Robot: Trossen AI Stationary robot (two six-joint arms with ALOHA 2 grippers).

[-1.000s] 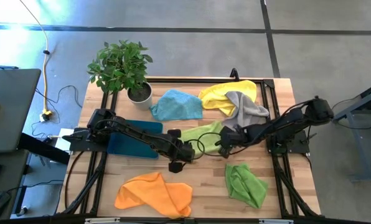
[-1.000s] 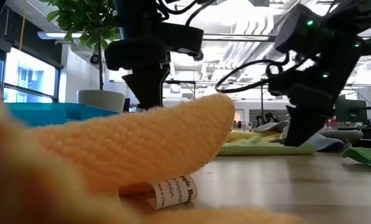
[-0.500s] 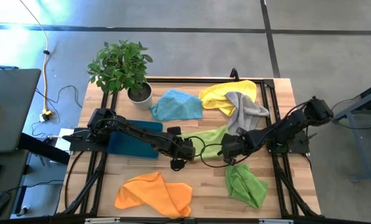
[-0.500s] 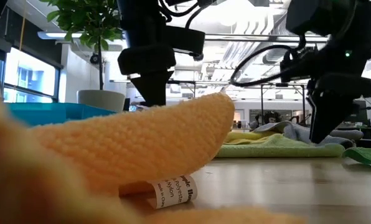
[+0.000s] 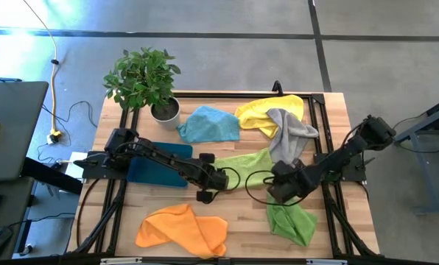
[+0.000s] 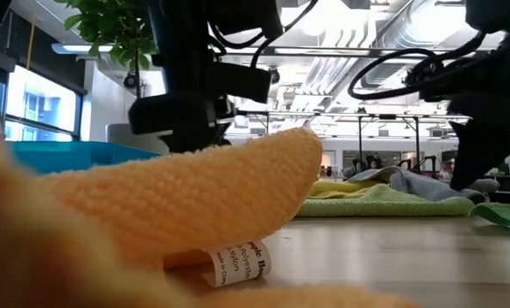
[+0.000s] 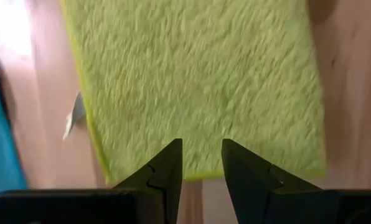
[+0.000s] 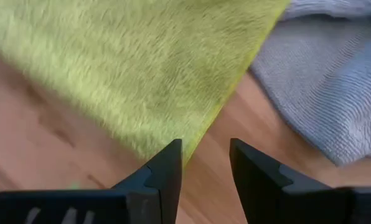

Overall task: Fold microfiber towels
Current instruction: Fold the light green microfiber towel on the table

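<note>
**Two arms line up on a lime towel at mid-table**

Both robot arms hang over the lime green towel (image 5: 243, 163) spread flat in the middle of the table (image 5: 330, 110). The left pincer (image 7: 201, 163) hovers above one edge of the cloth with its fingers parted by a narrow gap and nothing between them. The right pincer (image 8: 204, 163) sits over the opposite corner, beside the grey towel (image 8: 335, 81), likewise parted and empty. The other cloths lie loose around them: a blue towel (image 5: 208, 124) and a yellow towel (image 5: 267, 110) at the far side, an orange towel (image 5: 181, 227) and a second green towel (image 5: 289, 219) at the near side. The step in hand appears to be the reach for the first fold. Next, each pincer likely needs to drop onto its edge, pinch it and carry it across.
</note>
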